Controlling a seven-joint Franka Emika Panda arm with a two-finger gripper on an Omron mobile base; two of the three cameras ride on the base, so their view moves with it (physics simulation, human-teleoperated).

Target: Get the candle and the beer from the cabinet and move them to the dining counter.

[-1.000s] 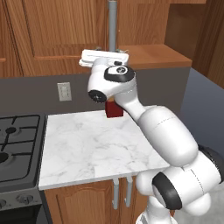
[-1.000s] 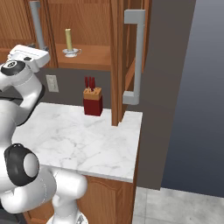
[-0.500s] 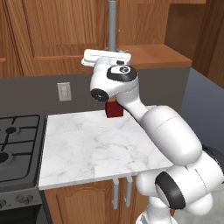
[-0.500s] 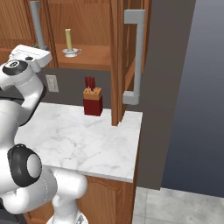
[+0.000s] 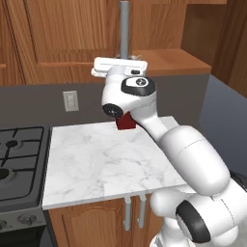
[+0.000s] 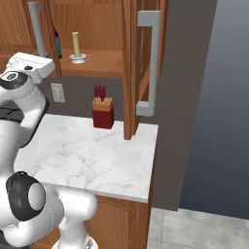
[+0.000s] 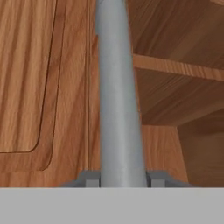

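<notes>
Standing here, the gripper (image 7: 121, 178) is clamped shut on the cabinet's bar handle (image 7: 117, 87), a smooth matte silver tube running straight up and down the edge of the left door (image 7: 43, 78). That door is warm brown wood with a routed panel, grain running vertical.

From the left base camera you just see the white hand (image 5: 118, 66) pressed up against that handle (image 5: 124, 24), with the red knife block (image 5: 126, 122) peeking out behind the arm on the veined marble worktop (image 5: 96, 159), stove (image 5: 19, 164) off to the left.

The right base camera is the useful one: the cabinet (image 6: 104, 65) is open, and on its shelf the beer (image 6: 58, 44) stands upright, dark and narrow, tucked just beside the handle (image 6: 35, 24). Right of it the candle (image 6: 76, 44), a pale yellow cylinder, stands upright too on a little white holder (image 6: 79, 59). Further right, the other door (image 6: 146, 63) stands swung out, with its own chunky silver handle.
</notes>
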